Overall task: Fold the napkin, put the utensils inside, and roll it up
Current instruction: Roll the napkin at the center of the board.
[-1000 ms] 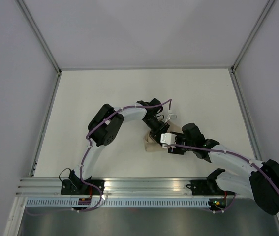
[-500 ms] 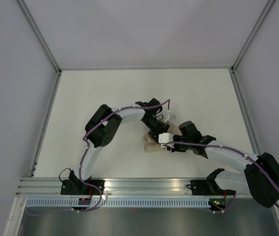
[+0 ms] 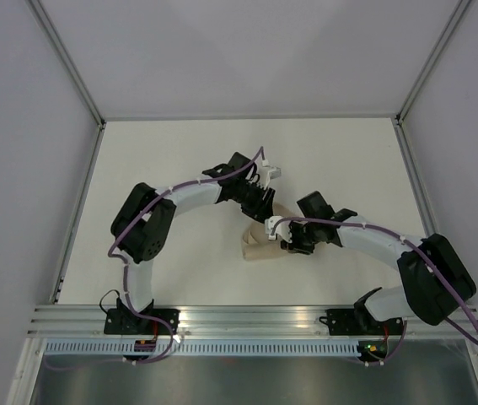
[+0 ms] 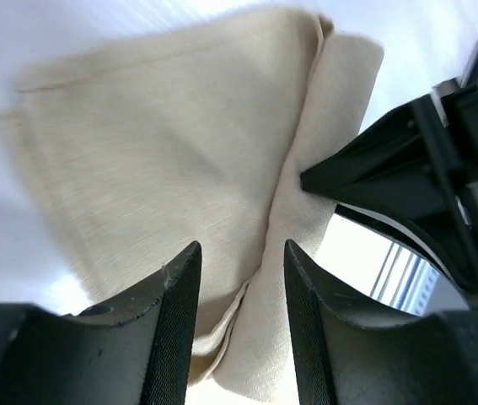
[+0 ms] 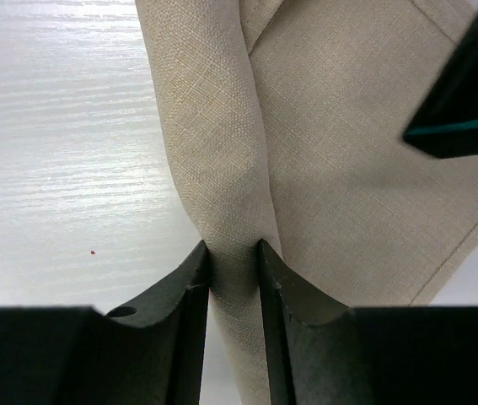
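Where the two arms meet near the middle of the white tabletop (image 3: 179, 152), we find the napkin (image 3: 254, 251) lying as a folded tan bundle. We begin at the left arm (image 3: 190, 194). The left jaws stand partly open with a moderate gap between them, angled down over the far-left part of the cloth. In the left wrist view, the left fingers (image 4: 175, 337) straddle a long crease where one layer of the napkin (image 4: 154, 152) laps over another. The crease runs up between them, and the cloth in the gap looks loose, not pinched. We cannot tell whether the pads touch the fabric. On the right of that view, a dark finger of the right arm (image 4: 373, 173) reaches to the raised fold.

Moving right to the right arm (image 3: 373, 245), we see the right jaws drawn narrow and clamping the napkin. In the right wrist view, the right fingers (image 5: 184, 312) squeeze a rolled ridge of the napkin (image 5: 213, 169), and cloth fills the slim gap from pad to pad. The ridge runs away from the jaws along the napkin's left edge. Bare tabletop (image 5: 53, 126) lies to its left and the flat folded layers spread to its right. At the upper right of that view, a dark tip of the left jaws hangs over those flat layers.
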Available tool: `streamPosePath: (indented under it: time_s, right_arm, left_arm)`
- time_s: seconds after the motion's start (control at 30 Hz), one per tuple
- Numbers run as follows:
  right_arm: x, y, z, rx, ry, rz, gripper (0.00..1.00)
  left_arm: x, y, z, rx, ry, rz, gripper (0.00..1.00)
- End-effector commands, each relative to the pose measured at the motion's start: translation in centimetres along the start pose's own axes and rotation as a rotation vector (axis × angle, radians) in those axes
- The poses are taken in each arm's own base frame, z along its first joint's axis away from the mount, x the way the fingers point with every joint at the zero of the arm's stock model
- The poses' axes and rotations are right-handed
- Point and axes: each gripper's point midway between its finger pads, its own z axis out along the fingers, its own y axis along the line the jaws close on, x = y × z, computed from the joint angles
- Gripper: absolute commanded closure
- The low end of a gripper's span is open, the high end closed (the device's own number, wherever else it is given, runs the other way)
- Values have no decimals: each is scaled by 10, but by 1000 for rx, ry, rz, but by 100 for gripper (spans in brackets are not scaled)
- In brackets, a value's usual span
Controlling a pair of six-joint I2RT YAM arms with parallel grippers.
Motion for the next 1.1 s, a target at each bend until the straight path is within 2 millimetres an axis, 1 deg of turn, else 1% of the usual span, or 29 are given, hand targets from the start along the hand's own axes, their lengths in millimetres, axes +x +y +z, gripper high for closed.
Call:
streamPosePath:
  time_s: [0.0, 0.07, 0.1, 0.13, 0.17, 0.2, 0.23, 0.27, 0.3, 0.33, 0.37, 0.4, 0.43, 0.47, 0.5, 0.53, 0.57, 0.6, 0.63, 0.67, 0.7, 0.73, 0.77, 0.83, 0.87, 0.93, 0.97, 1.03, 1.07]
  right_arm:
    - [2, 21, 1, -171, 8, 56, 67]
    - [5, 21, -2, -203, 19, 86, 66]
    - [4, 19, -2, -232, 28, 96, 67]
    - [3, 19, -2, -254, 24, 105, 66]
    - [-4, 9, -4, -254, 8, 112, 67]
    - [1, 14, -1, -301, 27, 142, 67]
    - [-1, 12, -1, -322, 13, 150, 67]
    - [0, 3, 2, -334, 12, 172, 67]
    - [2, 5, 1, -364, 21, 194, 67]
    - [1, 1, 1, -378, 4, 209, 67]
    - [0, -6, 6, -392, 1, 222, 67]
    - [1, -5, 5, -417, 6, 246, 67]
    - [0, -8, 6, -432, -4, 251, 67]
    - [1, -15, 10, -443, -6, 268, 67]
    - [3, -15, 10, -465, 1, 287, 67]
    - [3, -16, 11, -477, 4, 296, 67]
    - [4, -22, 15, -490, -1, 306, 66]
    - [5, -21, 15, -510, 6, 324, 66]
    - [6, -23, 16, -517, 8, 333, 66]
    - [6, -28, 21, -526, 10, 337, 67]
    - [7, -27, 20, -543, 15, 353, 66]
    - [8, -29, 21, -548, 18, 359, 66]
    - [8, -34, 25, -554, 21, 366, 66]
    - [8, -34, 26, -578, 25, 385, 66]
    - [8, -38, 29, -581, 24, 390, 66]
    - [8, -37, 29, -604, 28, 407, 66]
    - [8, -39, 31, -609, 27, 410, 66]
    - [7, -40, 31, -615, 30, 416, 66]
    - [9, -40, 33, -621, 34, 422, 66]
  left_arm:
    - [-53, 2, -41, -100, -237, 15, 51]
    - [-70, 6, -66, -182, -352, 41, 51]
    - [-65, 17, -76, -238, -390, 29, 52]
    - [-69, 20, -86, -269, -438, 32, 52]
    - [-90, 7, -111, -289, -557, 90, 52]
    - [-78, 18, -116, -351, -582, 83, 52]
    - [-78, 17, -124, -374, -625, 102, 52]
    - [-96, -2, -151, -376, -754, 167, 51]
    - [-78, 7, -149, -409, -757, 158, 51]
    - [-78, 4, -157, -427, -792, 189, 51]
    - [-82, -9, -168, -434, -846, 230, 51]
    - [-71, -5, -168, -468, -851, 234, 51]
    - [-67, -7, -170, -490, -858, 275, 51]
    - [-63, -16, -165, -488, -860, 307, 51]
    - [-59, -18, -173, -531, -904, 325, 51]
    - [-56, -23, -174, -548, -909, 370, 50]
    - [-52, -38, -167, -521, -912, 415, 50]
    - [-48, -37, -171, -565, -929, 422, 50]
    - [-46, -41, -167, -580, -910, 478, 50]
    - [-42, -53, -156, -562, -888, 520, 50]
    - [-40, -56, -153, -583, -877, 541, 50]
    - [-35, -56, -144, -604, -831, 599, 50]
    - [-29, -71, -130, -578, -801, 655, 49]
    - [-21, -69, -113, -624, -731, 730, 49]
    - [-13, -75, -98, -607, -689, 765, 49]
    - [-12, -80, -84, -607, -640, 817, 48]
    - [-1, -81, -63, -594, -575, 850, 48]
    - [1, -82, -47, -604, -529, 902, 48]
    - [9, -81, -31, -597, -482, 926, 48]
